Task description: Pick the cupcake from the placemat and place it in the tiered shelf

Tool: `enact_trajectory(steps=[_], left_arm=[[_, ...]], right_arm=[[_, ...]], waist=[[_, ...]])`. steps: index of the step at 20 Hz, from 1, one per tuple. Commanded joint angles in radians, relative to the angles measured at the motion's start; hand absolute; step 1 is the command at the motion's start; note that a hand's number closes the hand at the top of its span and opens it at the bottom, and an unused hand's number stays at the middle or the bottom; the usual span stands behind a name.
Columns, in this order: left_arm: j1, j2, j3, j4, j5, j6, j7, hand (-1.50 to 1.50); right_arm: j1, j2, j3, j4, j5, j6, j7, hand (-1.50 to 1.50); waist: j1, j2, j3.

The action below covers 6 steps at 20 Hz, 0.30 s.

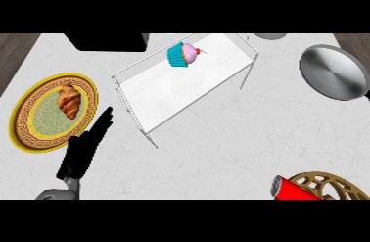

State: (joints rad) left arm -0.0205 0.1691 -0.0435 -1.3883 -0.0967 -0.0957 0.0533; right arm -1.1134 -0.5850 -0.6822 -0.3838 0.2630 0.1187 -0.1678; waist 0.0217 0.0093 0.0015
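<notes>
1. Cupcake (183, 55) – teal wrapper, pink frosting, red cherry – lying tipped on its side on the top panel of the tiered shelf (155, 104), upper centre of frame, near the shelf's far end. Not on any placemat.
2. Left hand (85, 149) at lower left, fingers straight and together, holding nothing; fingertips aimed up and right.
3. From that hand, cupcake up and to the right, well apart, across the shelf's long diagonal.
4. Right hand out of view – left the only candidate.
5. Gold-rimmed plate (23, 133) with croissant (69, 101) just left of the hand.
6. Judgement: placement apparently done.
</notes>
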Motion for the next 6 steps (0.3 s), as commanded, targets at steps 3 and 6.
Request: enact_trajectory(steps=[3,6], left_arm=[[-0.017,-0.032,-0.024,-0.027,-0.021,0.019,0.054,0.0],[-0.027,-0.014,0.0,0.029,-0.011,-0.007,-0.026,0.0]], right_arm=[[0.028,-0.071,0.037,0.047,0.004,0.098,-0.078,-1.5],[0.015,-0.09,0.055,0.066,0.015,0.083,-0.055,-1.5]], waist=[[0.007,0.001,0.0],[0.005,0.001,-0.001]])
